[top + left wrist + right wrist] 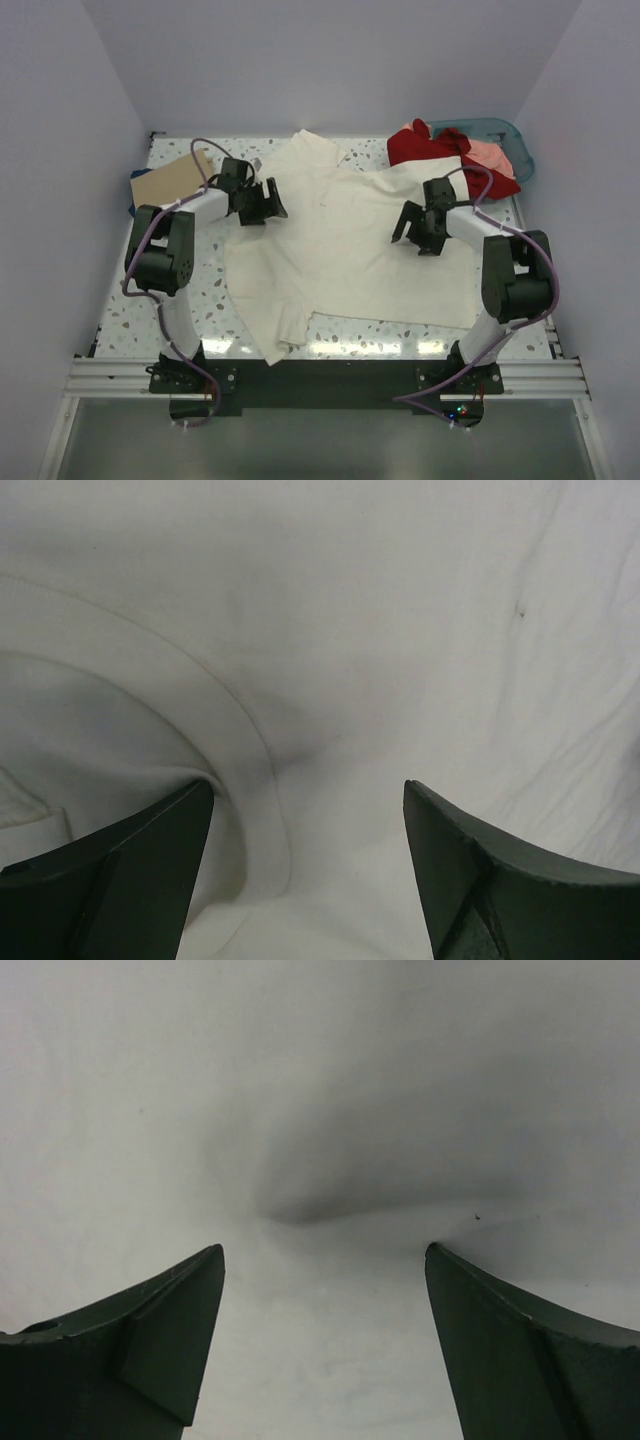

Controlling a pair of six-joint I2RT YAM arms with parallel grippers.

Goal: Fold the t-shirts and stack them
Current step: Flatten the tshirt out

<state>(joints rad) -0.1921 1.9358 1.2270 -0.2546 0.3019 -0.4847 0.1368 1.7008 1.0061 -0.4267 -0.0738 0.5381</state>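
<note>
A large cream t-shirt (345,250) lies spread over the middle of the table, with a sleeve reaching toward the front edge. My left gripper (262,205) is open over the shirt's left edge. In the left wrist view the gripper (308,785) stands wide with a curved hem (232,720) between its fingers (130,870). My right gripper (418,232) is open over the shirt's right part. In the right wrist view the gripper (322,1250) straddles plain cream cloth (320,1090), its tips down at the fabric beside a shallow crease. Nothing is clamped in either.
A folded tan t-shirt (172,178) lies at the back left on a dark blue one (136,193). At the back right, a red t-shirt (425,145) and a salmon-pink one (492,160) spill from a teal basket (512,135). Speckled tabletop (140,300) shows at the left.
</note>
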